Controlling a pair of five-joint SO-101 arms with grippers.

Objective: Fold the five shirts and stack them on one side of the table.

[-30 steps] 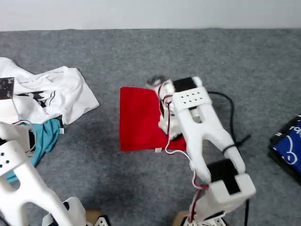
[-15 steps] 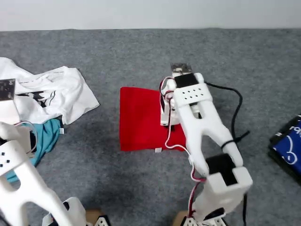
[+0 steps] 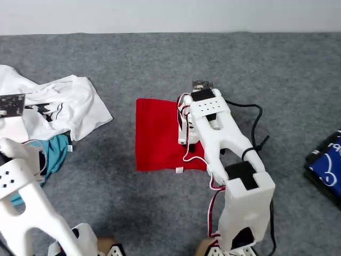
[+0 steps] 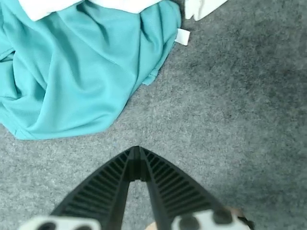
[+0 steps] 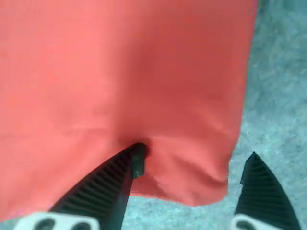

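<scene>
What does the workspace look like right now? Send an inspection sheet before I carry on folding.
Surface: grey carpet, flat.
Job's things: red shirt, neat flat rectangle, centre; white shirt, crumpled, overlapping teal shirt, also crumpled.
Stack: blue and black folded shirts at the edge, cut off.
Grippers: left gripper above bare carpet beside teal shirt, jaws shut; right gripper at red shirt's edge, jaws open, one pressing on cloth, other past the edge.
Cables: black cable looping off right arm, part of it.
Surroundings: pale wall beyond the carpet.
</scene>
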